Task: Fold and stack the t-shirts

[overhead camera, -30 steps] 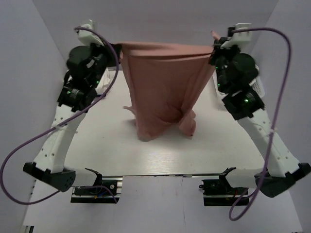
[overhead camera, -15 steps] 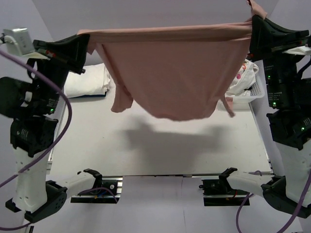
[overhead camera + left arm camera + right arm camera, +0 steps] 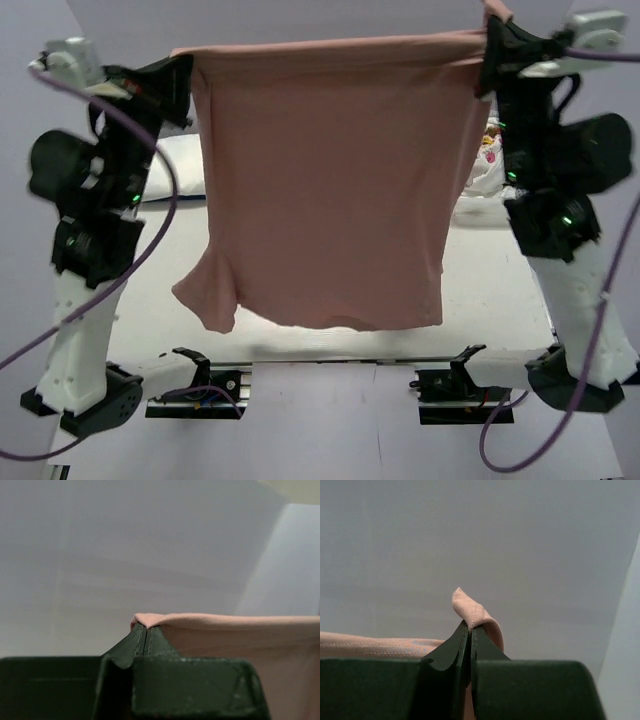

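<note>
A dusty-pink t-shirt (image 3: 330, 180) hangs flat in the air like a curtain, stretched between both raised arms. My left gripper (image 3: 188, 62) is shut on its upper left corner, and pink cloth (image 3: 150, 618) pokes out between the pressed jaws (image 3: 144, 630). My right gripper (image 3: 487, 40) is shut on the upper right corner, where a curl of hem (image 3: 470, 607) sticks up past the closed tips (image 3: 470, 627). The shirt's lower edge and one sleeve (image 3: 205, 295) dangle low. Behind it lie folded white t-shirts (image 3: 180, 170) at the left.
At the right, a white basket (image 3: 490, 205) holds a white printed garment (image 3: 488, 150). The pink sheet hides most of the white table (image 3: 150, 310). Purple cables (image 3: 160, 210) loop beside both arms.
The shirt has swung down from a bunched drape into a flat hanging sheet. Both arms rose and spread apart, still holding its top corners.
</note>
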